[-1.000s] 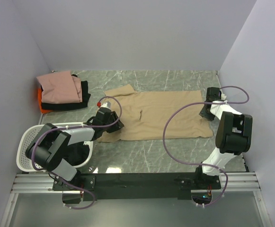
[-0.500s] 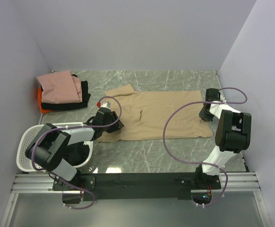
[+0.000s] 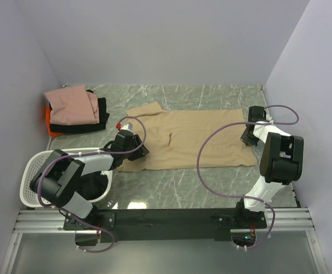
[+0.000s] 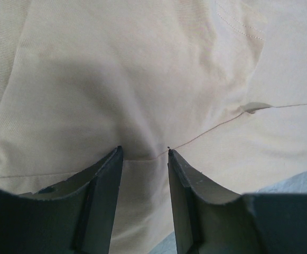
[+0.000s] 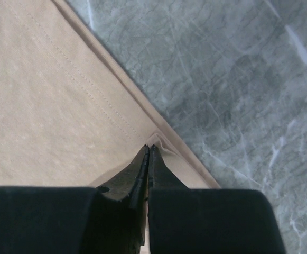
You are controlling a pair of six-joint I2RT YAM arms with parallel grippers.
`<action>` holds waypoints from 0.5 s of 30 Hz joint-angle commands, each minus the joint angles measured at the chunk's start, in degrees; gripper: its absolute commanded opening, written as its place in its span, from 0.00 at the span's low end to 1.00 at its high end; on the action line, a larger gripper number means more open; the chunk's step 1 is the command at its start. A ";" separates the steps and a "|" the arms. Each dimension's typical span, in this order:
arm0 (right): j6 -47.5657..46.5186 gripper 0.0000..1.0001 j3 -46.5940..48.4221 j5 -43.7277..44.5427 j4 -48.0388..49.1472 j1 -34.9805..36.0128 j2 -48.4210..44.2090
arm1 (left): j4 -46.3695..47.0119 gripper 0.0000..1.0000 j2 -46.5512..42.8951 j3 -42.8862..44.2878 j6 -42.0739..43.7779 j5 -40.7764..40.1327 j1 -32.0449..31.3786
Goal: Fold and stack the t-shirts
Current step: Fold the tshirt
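Basket (image 3: 30,171) of white plastic is parked at the near left. Behind it, in the back-left corner, the pink t-shirt (image 3: 70,105) is stacked folded on the black t-shirt (image 3: 102,111) and the orange t-shirt (image 3: 51,127). The tan t-shirt (image 3: 188,140) is laid flat mid-table. The left gripper (image 4: 142,153) is set down on its left end, jaws held apart, cloth showing in the gap, nothing pinched. Over at the right edge, the right gripper (image 5: 147,149) is clamped shut on the tan hem, which is puckered at the tips.
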 commanded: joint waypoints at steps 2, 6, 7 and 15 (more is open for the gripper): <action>-0.58 0.00 3.50 3.90 -1.95 -0.33 -0.74 | -1.88 0.47 -1.00 -1.10 1.43 0.24 0.25; -0.67 0.00 4.12 6.10 -2.65 -0.33 -0.65 | -2.14 0.47 -1.35 -1.19 1.61 0.06 0.34; -0.76 0.00 4.30 6.19 -2.56 -0.33 -0.65 | -2.23 0.47 -1.44 -1.19 1.61 0.06 0.34; -1.28 0.00 6.23 6.10 -2.47 -0.33 0.93 | -2.41 0.47 -1.35 -1.19 1.69 -0.02 0.34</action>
